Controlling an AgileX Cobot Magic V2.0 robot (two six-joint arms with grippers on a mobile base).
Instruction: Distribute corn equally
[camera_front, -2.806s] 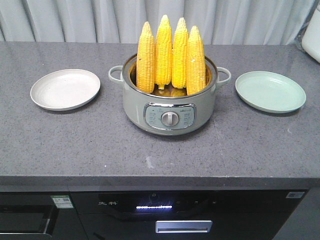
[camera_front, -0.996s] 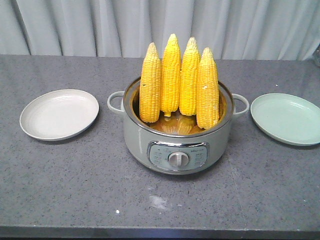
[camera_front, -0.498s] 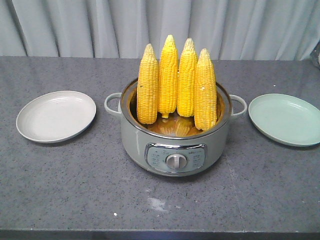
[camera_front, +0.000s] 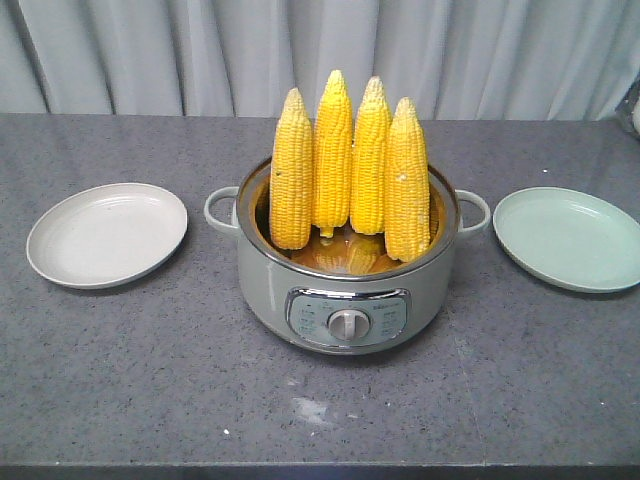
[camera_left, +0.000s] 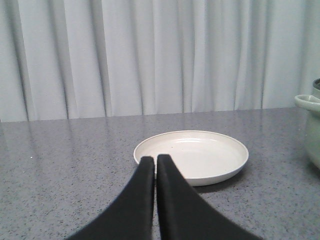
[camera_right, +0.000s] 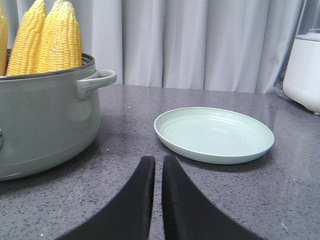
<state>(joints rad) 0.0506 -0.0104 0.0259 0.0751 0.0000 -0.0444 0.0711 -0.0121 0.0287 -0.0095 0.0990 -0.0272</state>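
Note:
Several yellow cobs of corn (camera_front: 351, 165) stand upright, tips up, in a grey-green electric pot (camera_front: 345, 290) at the middle of the counter. In the right wrist view the corn (camera_right: 60, 35) and pot (camera_right: 45, 125) fill the left side. A cream plate (camera_front: 107, 233) lies left of the pot and a pale green plate (camera_front: 567, 238) right of it, both bare. My left gripper (camera_left: 155, 159) is shut and empty, low over the counter just short of the cream plate (camera_left: 192, 155). My right gripper (camera_right: 158, 160) is shut and empty, near the green plate (camera_right: 214, 134). Neither gripper shows in the front view.
A grey speckled counter (camera_front: 140, 380) carries everything, with a white curtain (camera_front: 200, 55) behind it. A white appliance (camera_right: 305, 70) stands at the far right, beyond the green plate. The pot's side handle (camera_right: 97, 80) sticks out toward the green plate.
The front view has moved closer to the counter and settled; pot and plates now look larger. Corn, pot and plates keep their places on the counter.

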